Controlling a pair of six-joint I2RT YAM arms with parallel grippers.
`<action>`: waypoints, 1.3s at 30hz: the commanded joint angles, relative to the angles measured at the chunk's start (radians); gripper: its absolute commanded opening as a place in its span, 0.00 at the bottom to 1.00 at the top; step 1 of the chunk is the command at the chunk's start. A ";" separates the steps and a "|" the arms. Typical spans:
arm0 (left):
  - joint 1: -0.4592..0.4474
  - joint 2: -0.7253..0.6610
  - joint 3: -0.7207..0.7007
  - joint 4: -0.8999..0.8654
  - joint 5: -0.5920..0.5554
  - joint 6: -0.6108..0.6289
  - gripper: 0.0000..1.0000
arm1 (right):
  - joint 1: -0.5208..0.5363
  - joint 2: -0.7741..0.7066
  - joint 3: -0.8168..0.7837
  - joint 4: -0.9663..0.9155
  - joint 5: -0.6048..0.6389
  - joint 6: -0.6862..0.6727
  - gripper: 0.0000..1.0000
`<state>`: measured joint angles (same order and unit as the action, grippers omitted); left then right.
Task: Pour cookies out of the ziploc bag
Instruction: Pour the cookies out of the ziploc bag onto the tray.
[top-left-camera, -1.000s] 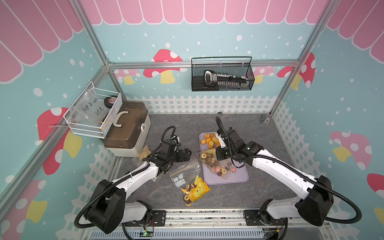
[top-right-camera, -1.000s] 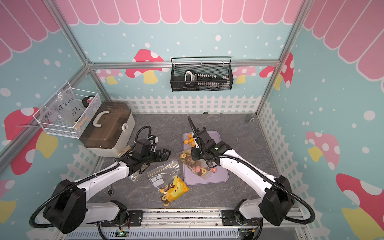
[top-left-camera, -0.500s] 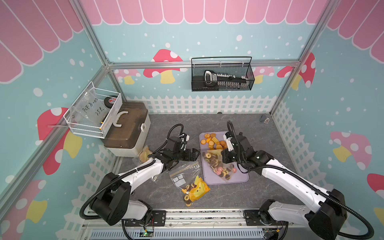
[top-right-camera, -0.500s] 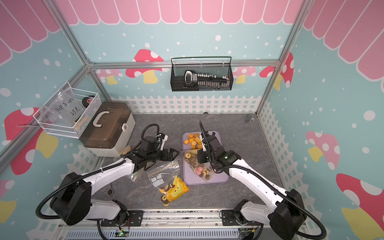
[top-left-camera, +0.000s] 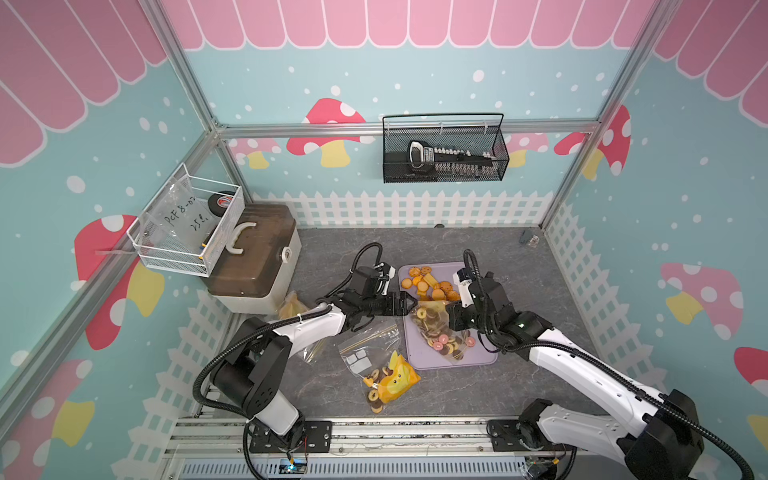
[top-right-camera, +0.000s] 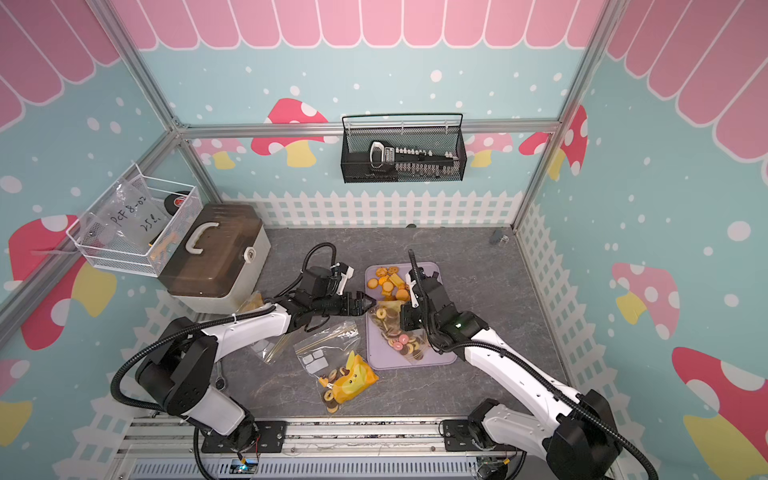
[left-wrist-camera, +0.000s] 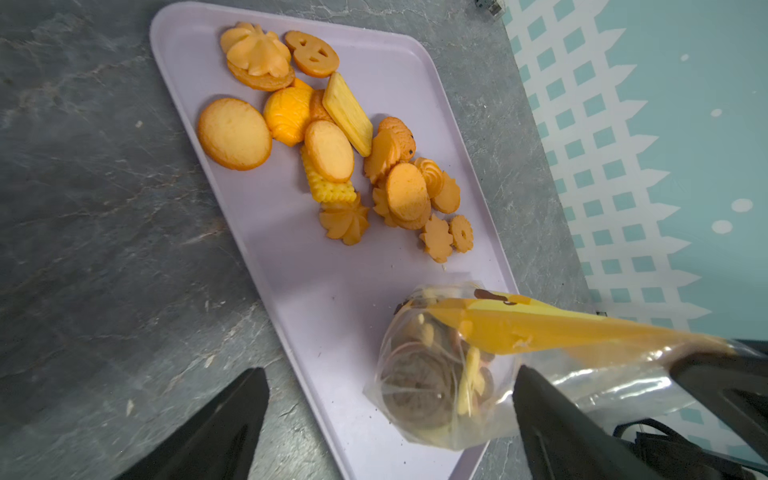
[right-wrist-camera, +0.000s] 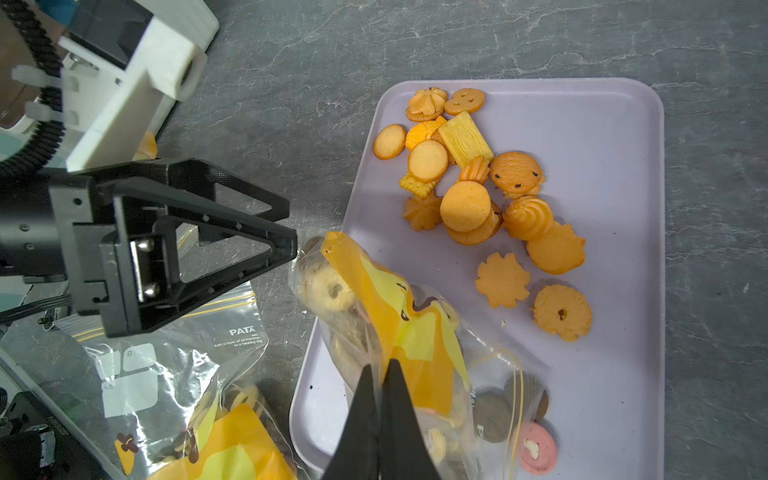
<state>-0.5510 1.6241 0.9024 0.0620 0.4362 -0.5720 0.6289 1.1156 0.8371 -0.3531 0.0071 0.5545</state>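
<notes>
Right wrist view, tray (right-wrist-camera: 602, 124): lilac; a pour aimed past its edge would land on the table (right-wrist-camera: 457, 33).
Ziploc bag (right-wrist-camera: 415, 316): slick film could slip free; one end overhangs the tray edge.
Left pincer (left-wrist-camera: 388, 370): jaws wide apart, one against the bag's end.
Right pincer (right-wrist-camera: 380, 368): clamped on bag film.
Cookies (right-wrist-camera: 465, 205): orange ones loose beyond that pincer's tips; brown ones bagged under them, a pink one loose beside the bag.
</notes>
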 joint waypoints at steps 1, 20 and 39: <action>-0.001 0.043 0.024 0.085 0.061 -0.101 0.87 | -0.005 -0.014 -0.008 0.022 -0.001 0.001 0.00; -0.007 0.086 0.040 0.147 0.118 -0.131 0.23 | -0.018 -0.019 -0.004 0.007 -0.005 0.002 0.00; -0.028 0.011 0.157 -0.035 0.075 -0.077 0.00 | -0.023 0.010 0.060 -0.002 -0.031 0.002 0.00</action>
<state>-0.5777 1.6855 1.0050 0.0788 0.5293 -0.6800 0.6121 1.1172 0.8593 -0.3515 -0.0097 0.5545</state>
